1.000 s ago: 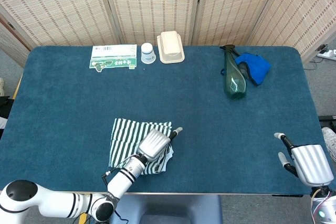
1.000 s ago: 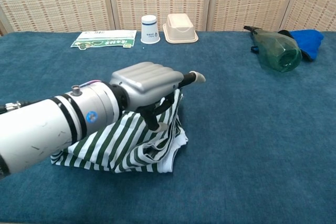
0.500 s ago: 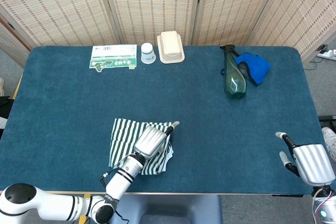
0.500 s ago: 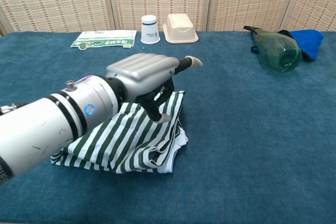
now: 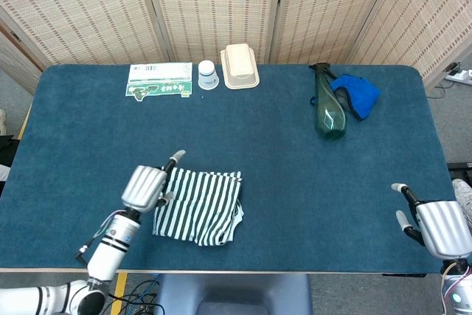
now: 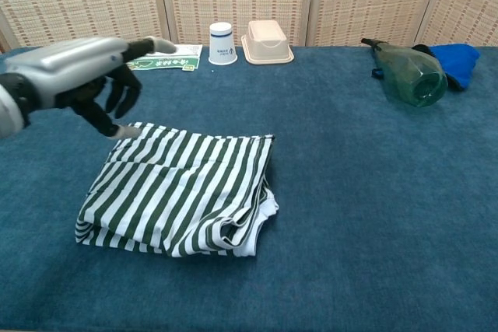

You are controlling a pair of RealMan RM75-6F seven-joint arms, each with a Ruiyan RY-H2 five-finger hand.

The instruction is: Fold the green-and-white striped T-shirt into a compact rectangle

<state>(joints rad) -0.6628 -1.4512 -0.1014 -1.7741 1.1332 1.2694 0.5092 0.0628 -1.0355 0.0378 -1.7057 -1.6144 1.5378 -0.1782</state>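
- Your right robot hand (image 5: 441, 228) sits at the near right corner of the counter (image 5: 295, 153), well apart from the cloth; it holds nothing, with its fingers apart and raised above the blue surface.
- Your left robot hand (image 5: 145, 186) hangs just off the left edge of the green-and-white striped T-shirt (image 5: 198, 206). Its fingers are loosely spread and curved downward, and nothing is in its grip. In the chest view one lower fingertip (image 6: 124, 131) lies at the shirt's far left corner; you cannot tell whether it touches the cloth.
- A second ago that left robot hand was over the right half of the shirt; it has since swung across to the left side, leaving the whole bundle uncovered. Your right robot hand has barely shifted.
- The shirt lies near the front edge of the counter, left of centre, as a rough folded rectangle. Its stripes run from near to far, and the right edge is bunched and uneven at the near right corner.
- At the far side stand a green-printed packet (image 5: 159, 80), a white paper cup (image 5: 208, 74) and a beige tray (image 5: 239, 66) in a row; further right lies a green bottle (image 5: 328, 112) beside a blue cloth (image 5: 357, 94).
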